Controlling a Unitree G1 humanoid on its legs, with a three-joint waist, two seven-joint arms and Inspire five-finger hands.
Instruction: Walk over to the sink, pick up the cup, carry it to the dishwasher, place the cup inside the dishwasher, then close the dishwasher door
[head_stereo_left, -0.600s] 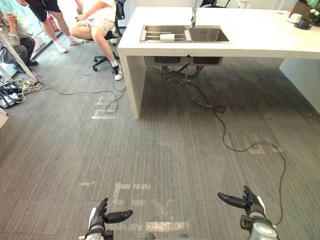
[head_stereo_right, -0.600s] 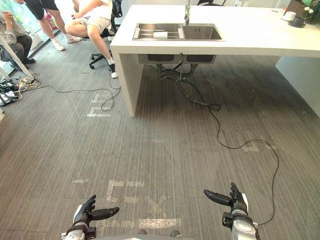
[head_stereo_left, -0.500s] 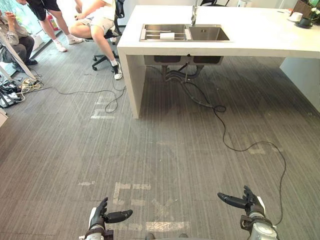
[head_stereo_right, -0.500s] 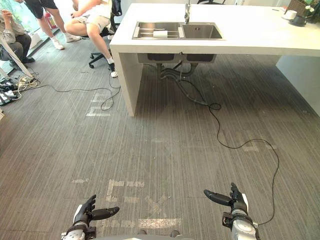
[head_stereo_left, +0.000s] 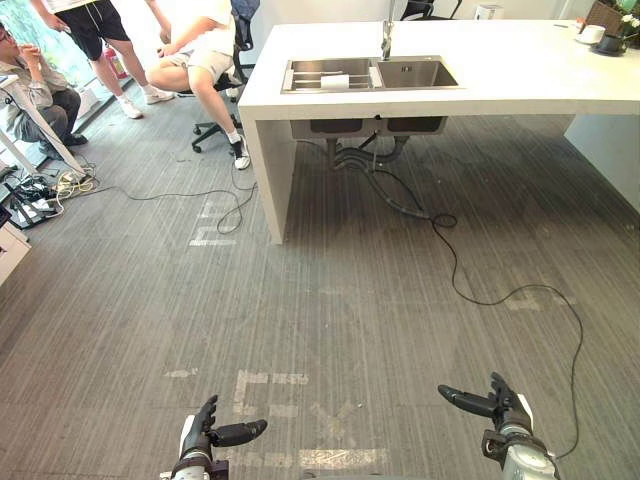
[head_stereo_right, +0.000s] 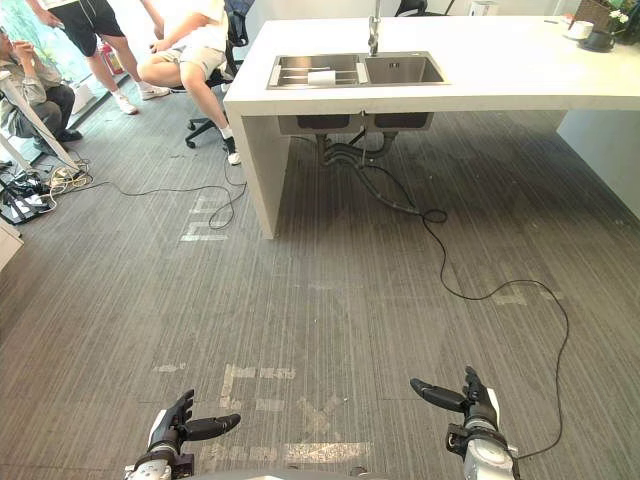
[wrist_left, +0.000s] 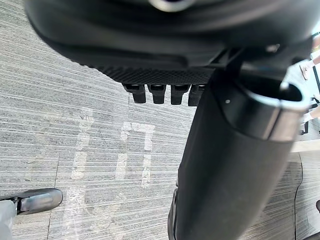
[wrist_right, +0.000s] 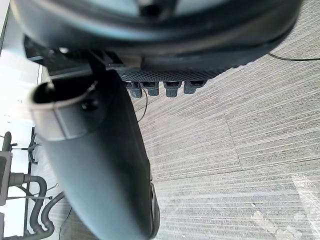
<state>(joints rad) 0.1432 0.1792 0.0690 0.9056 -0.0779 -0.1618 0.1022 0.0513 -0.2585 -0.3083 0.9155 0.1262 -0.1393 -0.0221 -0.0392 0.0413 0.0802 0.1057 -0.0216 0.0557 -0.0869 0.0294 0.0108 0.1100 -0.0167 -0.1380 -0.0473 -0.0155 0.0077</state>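
counter sink (head_stereo_left: 415, 72): cup (head_stereo_left: 334, 82); left hand (head_stereo_left: 203, 442), right hand (head_stereo_left: 503, 408) slack

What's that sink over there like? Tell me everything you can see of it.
The sink is a metal-looking double basin sunk into the left end of a white counter. Its left basin holds a wire rack with a white cup resting on it. The right basin looks bare. A metal tap stands behind the divider between the basins. Grey pipes hang in the open underneath.
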